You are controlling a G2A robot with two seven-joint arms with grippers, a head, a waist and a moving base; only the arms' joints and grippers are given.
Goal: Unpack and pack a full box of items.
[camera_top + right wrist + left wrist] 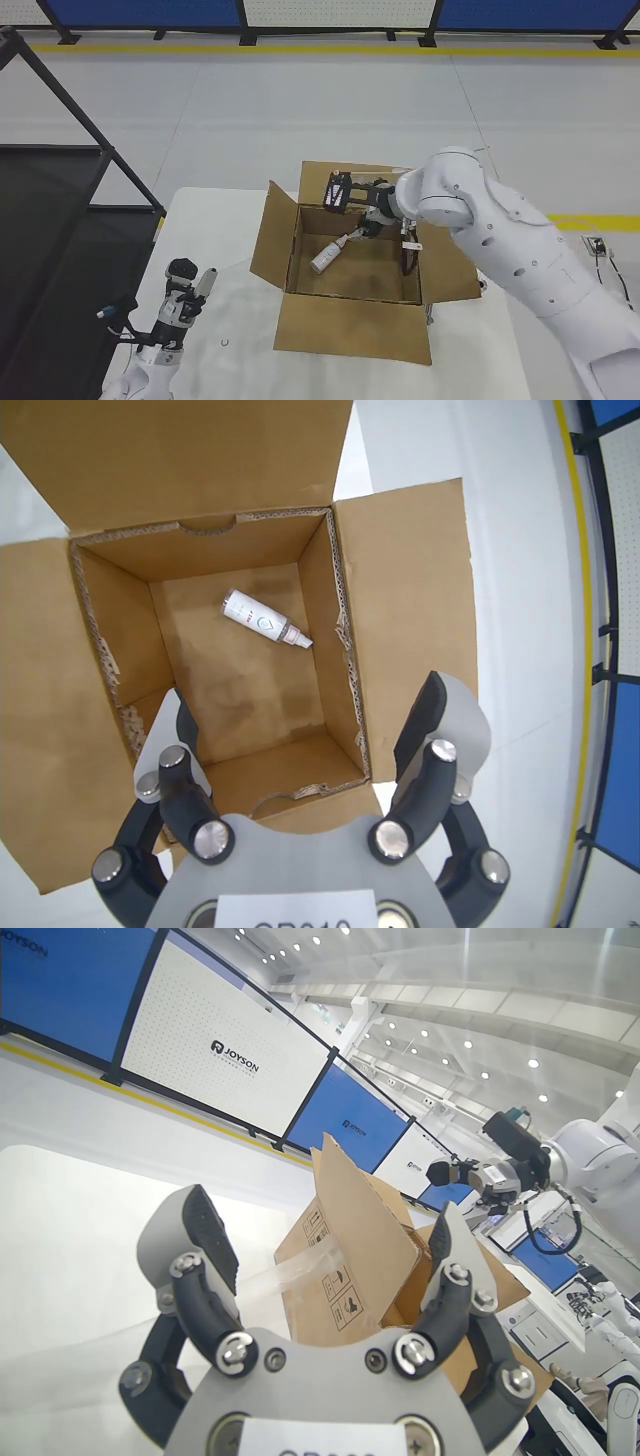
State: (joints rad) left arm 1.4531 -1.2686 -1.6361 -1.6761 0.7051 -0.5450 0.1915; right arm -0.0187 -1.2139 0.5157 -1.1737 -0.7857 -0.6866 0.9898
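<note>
Top view, box: The box (352, 325) stands open on the white table (215, 230), all four flaps folded out.
Top view, bottle: One white bottle (328, 257) lies on its side on the box floor, slanted, near the left wall.
Top view, right gripper: The right gripper (372, 215) hangs over the far edge of the box, above the bottle's nozzle end and apart from it.
Top view, left gripper: The left gripper (197, 272) sits low over the table, well apart from the box.
Left wrist view, left gripper: We see the left gripper (325, 1208) spread wide and holding nothing, facing the box (350, 1228) from the side.
Left wrist view, advice: We judge this arm should stay clear, as only one arm fits inside the walls.
Right wrist view, right gripper: The right gripper (305, 690) is spread wide and empty, looking down into the box (400, 600) at a slant.
Right wrist view, bottle: The bottle (260, 622) lies with its nozzle close to one side wall.
Step in hand: We take this to be lifting the last item out.
How to do it well: We would turn the wrist so the jaws cross the bottle's body, not its thin nozzle, then come down straight.
Risk: A round bottle may roll when one pad touches first, and the nearby wall leaves little room for the outer finger.
</note>
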